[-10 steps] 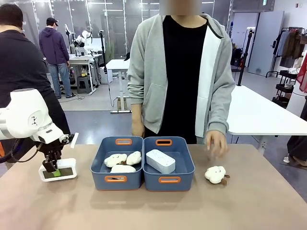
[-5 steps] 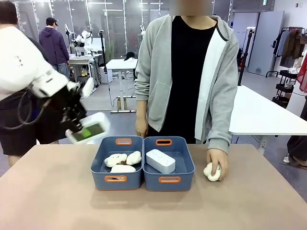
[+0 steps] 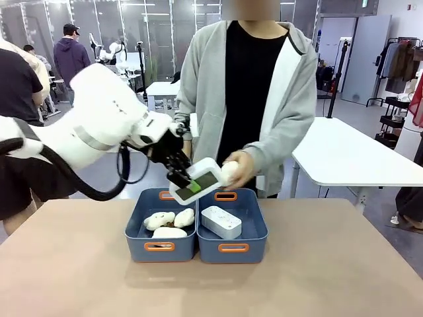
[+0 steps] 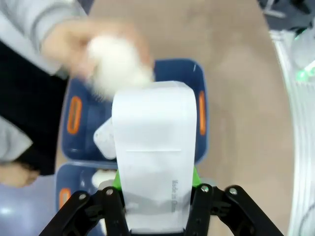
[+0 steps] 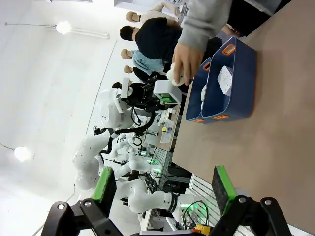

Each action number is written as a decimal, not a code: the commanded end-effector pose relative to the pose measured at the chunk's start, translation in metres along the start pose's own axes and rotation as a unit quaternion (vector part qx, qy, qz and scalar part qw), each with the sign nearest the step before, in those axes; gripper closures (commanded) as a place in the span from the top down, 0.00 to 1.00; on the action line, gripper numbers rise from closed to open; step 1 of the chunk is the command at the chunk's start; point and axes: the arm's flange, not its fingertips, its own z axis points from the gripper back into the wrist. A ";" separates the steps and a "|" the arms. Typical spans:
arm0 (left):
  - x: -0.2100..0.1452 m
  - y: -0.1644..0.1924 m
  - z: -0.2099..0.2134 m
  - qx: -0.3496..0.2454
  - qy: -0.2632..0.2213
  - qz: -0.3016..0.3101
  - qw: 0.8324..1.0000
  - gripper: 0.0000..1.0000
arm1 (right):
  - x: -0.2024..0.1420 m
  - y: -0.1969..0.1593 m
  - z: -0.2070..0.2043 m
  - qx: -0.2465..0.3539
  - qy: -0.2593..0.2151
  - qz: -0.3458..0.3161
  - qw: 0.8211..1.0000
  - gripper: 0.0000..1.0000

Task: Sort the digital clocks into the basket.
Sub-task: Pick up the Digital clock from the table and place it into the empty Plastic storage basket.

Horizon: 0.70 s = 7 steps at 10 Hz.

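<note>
Above right-hand basket (image 3: 251, 228): left gripper (image 3: 188, 185) clamping digital clock (image 3: 196, 180); second clock (image 3: 221, 221) inside; right gripper (image 5: 162, 189) spread, empty.

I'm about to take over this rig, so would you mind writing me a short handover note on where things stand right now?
Left gripper: shut on a digital clock, held in the air above the far rims of the two joined blue bins, display facing the front camera.
Right gripper: open, holding nothing, away from the bins.
Person's hand: holds a white plush toy right beside the carried clock.
Done: one clock in the bin lies in the right-hand bin. The left-hand bin holds plush toys.
Left: lower the carried clock into the right-hand bin and release, minding the person's hand.
</note>
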 end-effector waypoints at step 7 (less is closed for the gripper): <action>-0.103 -0.047 0.314 0.199 -0.152 0.048 0.967 0.41 | 0.000 0.003 0.000 0.003 -0.001 -0.001 1.000 1.00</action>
